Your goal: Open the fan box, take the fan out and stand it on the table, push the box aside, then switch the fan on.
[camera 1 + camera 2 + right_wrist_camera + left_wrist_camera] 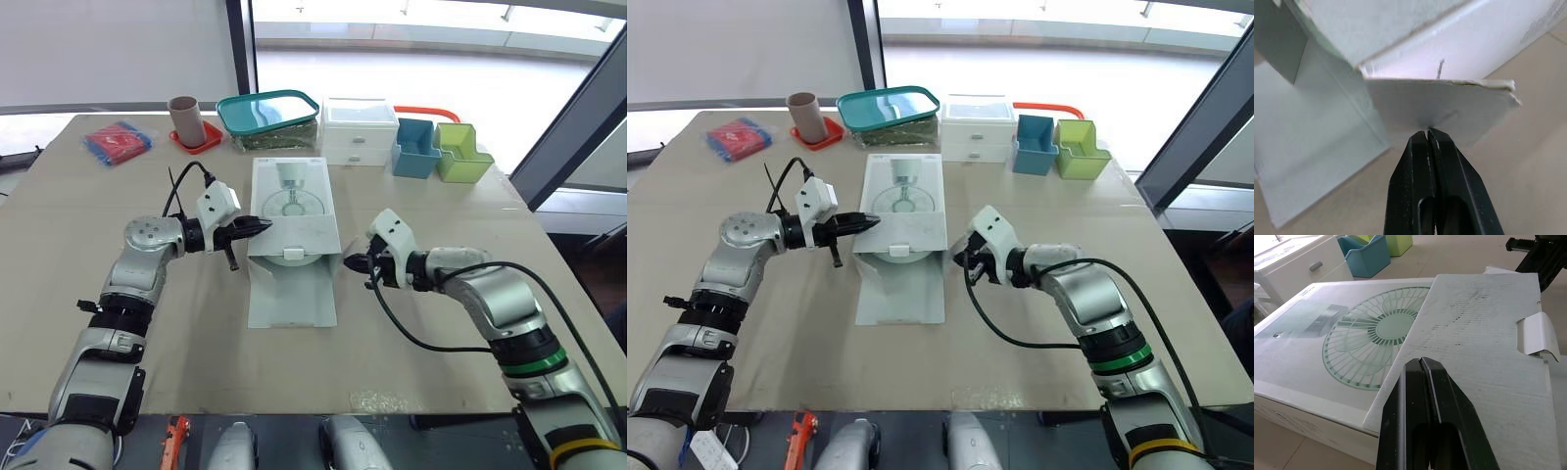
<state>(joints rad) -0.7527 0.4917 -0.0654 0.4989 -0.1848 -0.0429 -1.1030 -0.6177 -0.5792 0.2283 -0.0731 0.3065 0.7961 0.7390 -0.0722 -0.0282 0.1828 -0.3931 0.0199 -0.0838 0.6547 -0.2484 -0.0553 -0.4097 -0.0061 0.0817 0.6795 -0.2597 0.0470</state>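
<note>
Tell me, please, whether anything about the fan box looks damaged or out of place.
The fan box has grey scuff marks on the inner face of its opened flap; nothing else looks damaged or spilled.

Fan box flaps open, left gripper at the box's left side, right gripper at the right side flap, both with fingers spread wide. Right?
Wrong on the fingers: both pairs are shut. The left wrist view shows the left gripper closed over an opened flap of the fan box. The right wrist view shows the right gripper closed at the side flap. The rest holds.
</note>
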